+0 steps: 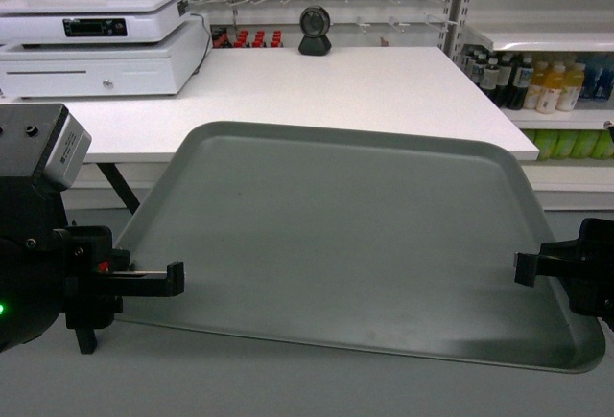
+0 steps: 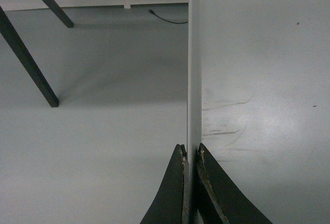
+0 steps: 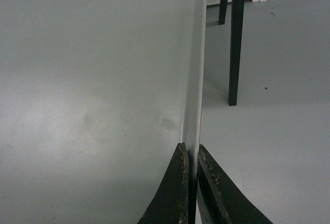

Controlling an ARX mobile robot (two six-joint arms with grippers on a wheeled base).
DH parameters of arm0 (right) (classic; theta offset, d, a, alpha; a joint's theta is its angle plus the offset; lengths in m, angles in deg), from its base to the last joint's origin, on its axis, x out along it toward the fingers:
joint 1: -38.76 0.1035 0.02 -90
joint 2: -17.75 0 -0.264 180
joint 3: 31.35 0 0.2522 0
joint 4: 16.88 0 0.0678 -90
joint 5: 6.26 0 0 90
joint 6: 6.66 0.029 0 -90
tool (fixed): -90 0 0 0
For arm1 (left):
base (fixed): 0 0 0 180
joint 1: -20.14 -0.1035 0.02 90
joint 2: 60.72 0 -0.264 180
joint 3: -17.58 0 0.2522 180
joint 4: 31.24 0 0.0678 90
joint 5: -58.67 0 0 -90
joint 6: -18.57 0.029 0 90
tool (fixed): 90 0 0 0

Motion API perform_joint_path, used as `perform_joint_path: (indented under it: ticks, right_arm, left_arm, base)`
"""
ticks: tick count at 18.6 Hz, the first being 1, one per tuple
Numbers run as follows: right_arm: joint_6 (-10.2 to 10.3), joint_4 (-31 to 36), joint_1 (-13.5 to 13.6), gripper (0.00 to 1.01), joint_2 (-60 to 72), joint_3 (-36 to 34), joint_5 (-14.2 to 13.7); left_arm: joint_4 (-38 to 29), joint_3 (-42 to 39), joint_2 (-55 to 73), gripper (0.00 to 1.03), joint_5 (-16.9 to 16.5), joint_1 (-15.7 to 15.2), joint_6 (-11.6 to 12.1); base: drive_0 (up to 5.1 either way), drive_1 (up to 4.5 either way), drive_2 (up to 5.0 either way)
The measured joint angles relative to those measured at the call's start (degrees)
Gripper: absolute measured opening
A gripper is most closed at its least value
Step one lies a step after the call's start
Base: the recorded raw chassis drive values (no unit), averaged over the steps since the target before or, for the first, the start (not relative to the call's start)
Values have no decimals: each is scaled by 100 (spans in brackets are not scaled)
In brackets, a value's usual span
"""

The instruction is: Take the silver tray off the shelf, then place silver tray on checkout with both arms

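The silver tray [image 1: 345, 235] is a large dull grey-green rectangle held level in the air, in front of the white checkout [image 1: 326, 91] and not touching it. My left gripper [image 1: 173, 280] is shut on the tray's left rim [image 2: 194, 80], seen between the black fingers [image 2: 172, 193] in the left wrist view. My right gripper [image 1: 523, 268] is shut on the right rim [image 3: 195, 80], with its fingers [image 3: 175, 193] pinching the edge. The tray's far edge overlaps the checkout's front edge in the head view. A shelf [image 1: 547, 38] with bottles stands at the right.
A white register machine [image 1: 96, 38] sits on the checkout's back left, a black webcam-like device [image 1: 315, 32] at the back middle. Black table legs [image 2: 26, 59] [image 3: 234, 38] stand on the grey floor below. Drink bottles [image 1: 537, 86] fill the right shelf.
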Motion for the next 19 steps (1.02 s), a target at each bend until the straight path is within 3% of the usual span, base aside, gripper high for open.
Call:
perform_joint_path:
  ticks: [19]
  right_arm:
    - [0,-15,2,3,-13,0,-4]
  left_arm:
    - [22,0,2,2,0,0,0]
  base:
    - [4,430,-422]
